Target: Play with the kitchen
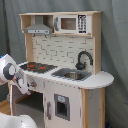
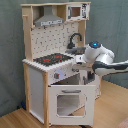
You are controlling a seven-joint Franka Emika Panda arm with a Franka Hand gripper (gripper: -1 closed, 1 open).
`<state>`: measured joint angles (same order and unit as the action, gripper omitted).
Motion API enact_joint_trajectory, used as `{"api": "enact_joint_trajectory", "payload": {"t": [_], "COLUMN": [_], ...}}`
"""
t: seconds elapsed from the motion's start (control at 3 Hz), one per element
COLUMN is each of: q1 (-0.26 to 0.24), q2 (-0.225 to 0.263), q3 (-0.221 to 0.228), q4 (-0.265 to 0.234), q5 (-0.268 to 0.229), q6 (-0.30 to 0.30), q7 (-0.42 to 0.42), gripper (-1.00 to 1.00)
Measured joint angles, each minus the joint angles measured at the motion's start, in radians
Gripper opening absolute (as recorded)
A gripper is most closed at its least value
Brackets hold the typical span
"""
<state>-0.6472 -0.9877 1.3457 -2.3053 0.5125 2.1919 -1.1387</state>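
Beside one arm (image 2: pixel 100 57), one kitchen (image 2: pixel 52 55).

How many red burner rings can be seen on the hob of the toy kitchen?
2: one red burner ring toward the first exterior view's left of the hob, the other ring beside it, nearer the sink. None appears hidden.

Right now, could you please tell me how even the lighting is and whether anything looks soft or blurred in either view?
In the first exterior view, light is even and soft over the toy kitchen, with shade under the hood; the robot arm at the edge looks blurred. In the second exterior view, detail is soft throughout, and the open oven door shows no glare.
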Motion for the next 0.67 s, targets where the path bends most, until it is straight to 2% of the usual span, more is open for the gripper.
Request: {"api": "enact_joint_trajectory", "payload": {"t": [0.33, 0.67], "q1": [-0.010, -0.009], "q2": [0.041, 0.089], "q3": [0.018, 0.052], "q4": [0.000, 0.000], "q5": [0.058, 0.139], "q6": [0.043, 0.072], "q7": [-0.064, -0.107], "gripper": [1.00, 1.00]}}
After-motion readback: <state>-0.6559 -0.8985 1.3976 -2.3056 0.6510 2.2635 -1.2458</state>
